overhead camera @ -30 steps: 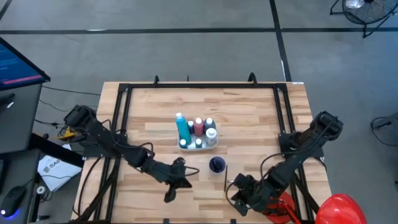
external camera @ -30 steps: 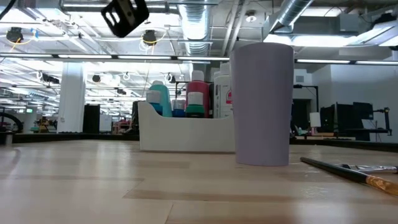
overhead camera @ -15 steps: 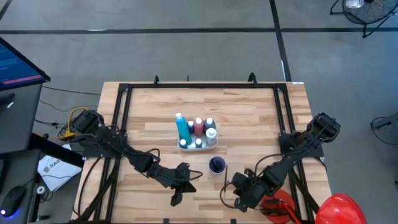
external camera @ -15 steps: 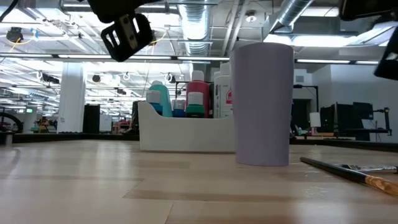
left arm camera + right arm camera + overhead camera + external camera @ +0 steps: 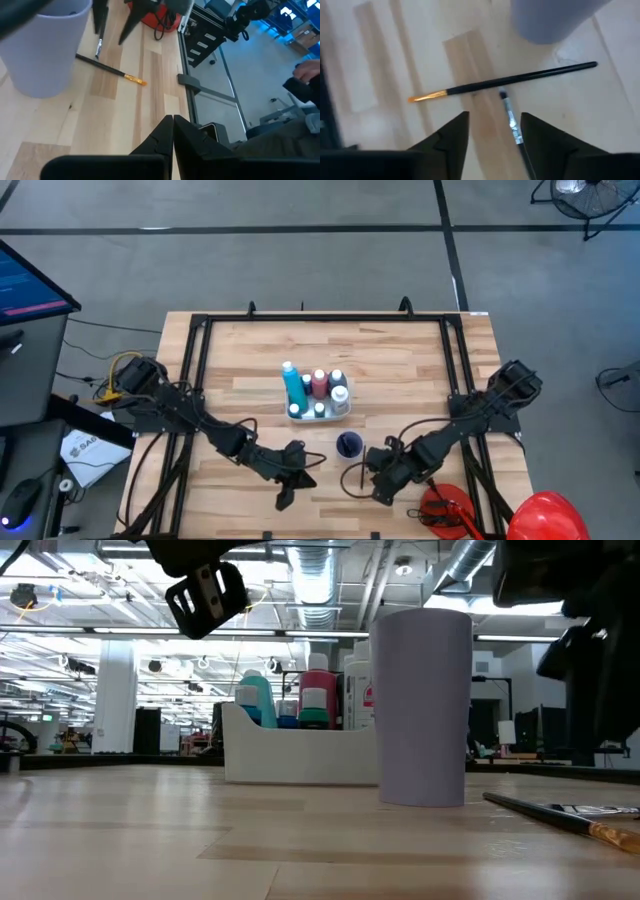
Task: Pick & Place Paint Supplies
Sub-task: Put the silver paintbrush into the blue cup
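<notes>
While the left gripper stays low in the middle of the high view with its fingers pressed together and nothing in them, the right gripper has moved. A moment ago it sat near the bottom right, beside the red tool. Now it has slid up the high view, toward the purple cup in the lower middle. Its fingers were tight together a moment ago. Now they are spread apart, with a clear gap between them in the right wrist view.

Under that gap lie two thin brushes on the wood. One long brush with an orange tip runs across the middle of the right wrist view. A second, shorter brush lies close below it, and I cannot tell if they touch. The cup fills the upper right there.

The white caddy sits in the middle of the table. It has the light blue bottle, the red bottle and other bottles standing in it.

So I think the right gripper is getting ready to pick up a brush. Nothing is held yet. The brushes are thin and flat on the table, so the fingers may slip off them.
</notes>
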Tool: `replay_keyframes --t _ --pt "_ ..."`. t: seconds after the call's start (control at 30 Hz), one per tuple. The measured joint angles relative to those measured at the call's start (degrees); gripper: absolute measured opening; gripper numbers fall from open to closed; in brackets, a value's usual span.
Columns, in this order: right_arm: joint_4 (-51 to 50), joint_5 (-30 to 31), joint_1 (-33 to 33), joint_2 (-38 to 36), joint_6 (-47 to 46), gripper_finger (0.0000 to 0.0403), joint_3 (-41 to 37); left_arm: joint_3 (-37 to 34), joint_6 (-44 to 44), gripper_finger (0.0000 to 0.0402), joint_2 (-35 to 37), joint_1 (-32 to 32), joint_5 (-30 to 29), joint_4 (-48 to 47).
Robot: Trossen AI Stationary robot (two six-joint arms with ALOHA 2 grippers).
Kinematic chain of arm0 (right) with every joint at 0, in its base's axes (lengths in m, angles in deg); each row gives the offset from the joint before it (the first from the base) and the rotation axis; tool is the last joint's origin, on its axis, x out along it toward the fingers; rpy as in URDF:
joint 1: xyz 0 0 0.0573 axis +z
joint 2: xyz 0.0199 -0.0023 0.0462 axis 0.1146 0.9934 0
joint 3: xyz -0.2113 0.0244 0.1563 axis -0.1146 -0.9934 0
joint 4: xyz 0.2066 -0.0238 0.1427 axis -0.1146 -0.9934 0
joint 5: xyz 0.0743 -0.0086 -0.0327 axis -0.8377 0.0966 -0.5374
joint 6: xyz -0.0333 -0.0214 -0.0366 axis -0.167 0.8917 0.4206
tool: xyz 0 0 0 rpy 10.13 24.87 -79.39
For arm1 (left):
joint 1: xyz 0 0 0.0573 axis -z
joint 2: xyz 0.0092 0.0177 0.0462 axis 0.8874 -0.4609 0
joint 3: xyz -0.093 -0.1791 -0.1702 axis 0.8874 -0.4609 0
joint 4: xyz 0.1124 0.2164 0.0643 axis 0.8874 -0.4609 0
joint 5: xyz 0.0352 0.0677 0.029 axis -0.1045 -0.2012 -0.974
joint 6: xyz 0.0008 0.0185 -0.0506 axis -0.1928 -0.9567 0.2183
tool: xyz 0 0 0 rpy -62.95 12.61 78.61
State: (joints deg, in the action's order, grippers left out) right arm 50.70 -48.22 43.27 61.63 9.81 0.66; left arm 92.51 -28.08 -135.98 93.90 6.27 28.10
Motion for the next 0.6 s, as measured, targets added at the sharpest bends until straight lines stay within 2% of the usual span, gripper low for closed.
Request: replay_keyframes --t 0.27,0.6 --pt "-1.04 0.02 -1.99 0.80 2.22 0.0209 0.00 -1.94 1.63 0.0003 0.00 0.20 2.32 0.00" --pt "-0.62 -0.11 0.08 0.80 0.78 0.0201 -1.70 -2.58 2.10 0.0003 0.02 0.20 3.78 0.28"
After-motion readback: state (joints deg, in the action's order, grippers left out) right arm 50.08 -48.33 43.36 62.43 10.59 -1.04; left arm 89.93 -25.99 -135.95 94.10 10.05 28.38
